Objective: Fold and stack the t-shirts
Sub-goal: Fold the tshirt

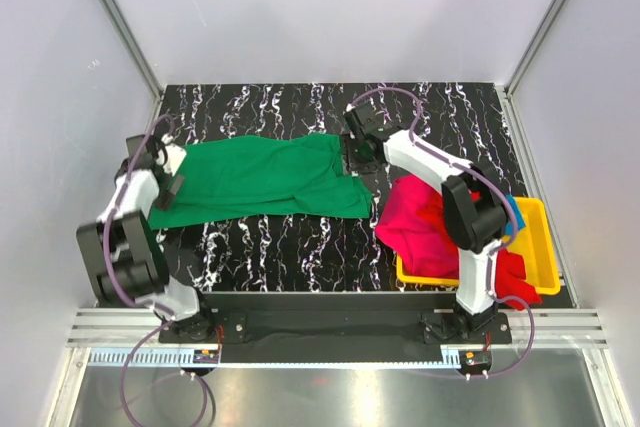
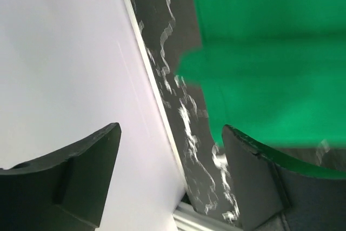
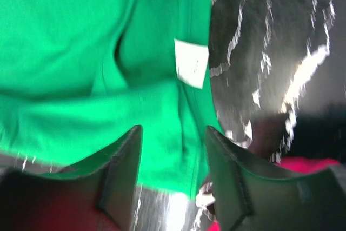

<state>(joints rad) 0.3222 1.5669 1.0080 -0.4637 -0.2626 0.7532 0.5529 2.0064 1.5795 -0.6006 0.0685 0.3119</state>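
Left gripper (image 2: pixel 170 133) and right gripper (image 3: pixel 173 133), jaws apart and seemingly empty at opposite ends of the green t-shirt (image 1: pixel 265 179), should pinch matching edges to fold squarely.

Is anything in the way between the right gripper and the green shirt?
Nothing visible. The right gripper is open right at the green shirt, by its white label, with only that cloth between its fingers. The pink shirt lies off to the side, at the tray.
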